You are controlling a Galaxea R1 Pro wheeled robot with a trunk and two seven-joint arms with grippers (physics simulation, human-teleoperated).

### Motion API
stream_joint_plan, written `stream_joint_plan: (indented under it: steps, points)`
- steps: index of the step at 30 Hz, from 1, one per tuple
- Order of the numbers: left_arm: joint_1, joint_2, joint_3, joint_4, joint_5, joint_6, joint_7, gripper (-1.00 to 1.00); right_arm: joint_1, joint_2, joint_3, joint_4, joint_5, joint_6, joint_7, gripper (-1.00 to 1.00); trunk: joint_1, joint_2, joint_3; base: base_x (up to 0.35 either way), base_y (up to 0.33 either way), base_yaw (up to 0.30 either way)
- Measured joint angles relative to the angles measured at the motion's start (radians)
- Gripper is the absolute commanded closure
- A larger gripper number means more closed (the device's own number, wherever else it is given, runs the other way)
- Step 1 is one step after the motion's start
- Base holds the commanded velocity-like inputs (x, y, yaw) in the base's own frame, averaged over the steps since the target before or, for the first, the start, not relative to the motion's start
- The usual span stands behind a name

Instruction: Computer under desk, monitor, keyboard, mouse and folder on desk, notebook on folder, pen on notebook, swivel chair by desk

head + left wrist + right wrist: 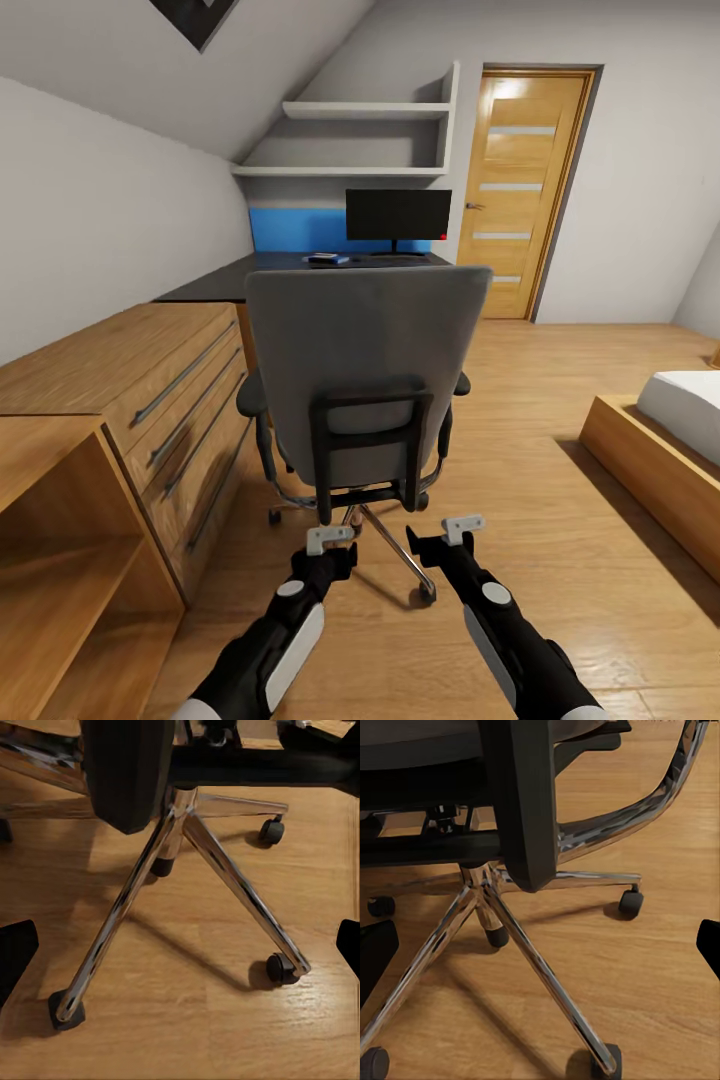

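The swivel chair (365, 370) stands with its grey back toward me, just in front of both arms. Its chrome base (187, 870) and castors also show in the right wrist view (510, 930). My left gripper (330, 540) and right gripper (462, 527) hover low behind the chair base, both open and empty. Their dark fingertips (15, 952) (709, 945) sit wide apart at the picture edges. Beyond the chair is the desk (215, 285) with the monitor (398, 215) upright on it. A small flat blue and dark stack (327, 260) lies left of the monitor, too small to name.
Light wooden low cabinets (120, 380) and an open shelf unit (60, 560) line the left side. A bed frame (660, 450) stands at the right, a wooden door (525, 180) at the back. Open plank floor (540, 380) lies right of the chair.
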Motion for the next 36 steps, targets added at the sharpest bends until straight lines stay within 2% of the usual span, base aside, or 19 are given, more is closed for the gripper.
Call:
stream_joint_plan:
  steps: [7, 11, 21, 23, 26, 36]
  points:
    - [0.000, 0.007, -0.021, -0.070, 0.000, -0.002, 0.003, -1.00, 0.000, 0.000, 0.000, 0.004, 0.002, -0.031, -0.002, -1.00, 0.000, 0.000, 0.000, 0.000, 0.000, 0.000]
    - [0.000, 0.008, -0.024, -0.081, 0.002, -0.003, 0.002, -1.00, 0.000, 0.001, 0.000, 0.006, 0.003, -0.039, -0.004, -1.00, 0.000, 0.000, 0.000, 0.000, 0.000, 0.000]
    - [0.000, 0.010, -0.026, -0.020, 0.002, -0.019, 0.000, -1.00, 0.000, 0.005, 0.005, 0.044, 0.004, -0.044, -0.001, -1.00, 0.000, 0.000, 0.000, 0.000, 0.000, 0.000]
    - [0.000, 0.016, -0.025, -0.011, 0.003, -0.027, 0.001, -1.00, -0.001, 0.006, 0.006, 0.052, 0.004, -0.044, 0.000, -1.00, 0.000, 0.000, 0.000, 0.000, 0.000, 0.000]
    - [0.000, 0.028, -0.025, -0.008, 0.003, -0.031, 0.002, -1.00, 0.000, 0.007, 0.007, 0.065, 0.004, -0.046, 0.002, -1.00, 0.000, 0.000, 0.000, 0.000, 0.000, 0.000]
    - [0.000, 0.037, -0.026, -0.005, 0.003, -0.033, 0.004, -1.00, 0.000, 0.007, 0.019, 0.081, 0.004, -0.085, 0.002, -1.00, 0.000, 0.000, 0.000, 0.023, 0.000, 0.000]
